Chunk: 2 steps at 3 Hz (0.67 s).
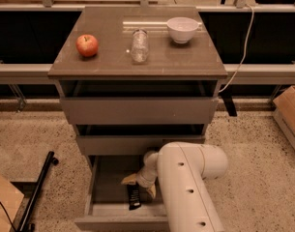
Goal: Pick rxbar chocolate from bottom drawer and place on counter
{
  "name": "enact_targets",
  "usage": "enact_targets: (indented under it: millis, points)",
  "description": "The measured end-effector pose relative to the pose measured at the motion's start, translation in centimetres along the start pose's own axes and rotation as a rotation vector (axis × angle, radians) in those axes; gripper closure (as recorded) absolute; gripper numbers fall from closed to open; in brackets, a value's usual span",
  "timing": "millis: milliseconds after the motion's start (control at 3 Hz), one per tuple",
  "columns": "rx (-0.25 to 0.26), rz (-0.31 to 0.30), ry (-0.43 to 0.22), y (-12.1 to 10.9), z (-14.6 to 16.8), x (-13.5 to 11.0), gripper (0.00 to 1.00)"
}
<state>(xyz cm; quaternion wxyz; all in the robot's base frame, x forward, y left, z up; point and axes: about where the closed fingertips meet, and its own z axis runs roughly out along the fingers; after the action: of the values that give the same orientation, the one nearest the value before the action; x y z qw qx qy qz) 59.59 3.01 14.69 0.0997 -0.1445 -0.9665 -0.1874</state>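
The rxbar chocolate (134, 197), a small black wrapper, lies flat on the floor of the bottom drawer (107, 190), which is pulled out. My gripper (140, 186) reaches down into that drawer, directly over the bar's far end. Its tan fingers (129, 179) are spread apart, and the bar lies below them, not held. My white arm (188, 187) covers the drawer's right side. The counter (108, 64) is the glossy brown top of the cabinet above.
On the counter stand a red apple (87, 45), a glass jar (139, 46) and a white bowl (182, 29). The two upper drawers are slightly ajar. A black pole (38, 190) and cardboard boxes (289, 110) lie on the floor at the sides.
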Motion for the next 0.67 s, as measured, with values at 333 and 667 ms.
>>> enact_targets:
  millis: [333, 667]
  points:
    - [-0.015, 0.016, 0.05, 0.2, 2.5, 0.6, 0.0]
    - [-0.015, 0.04, 0.092, -0.3, 4.0, 1.4, 0.03]
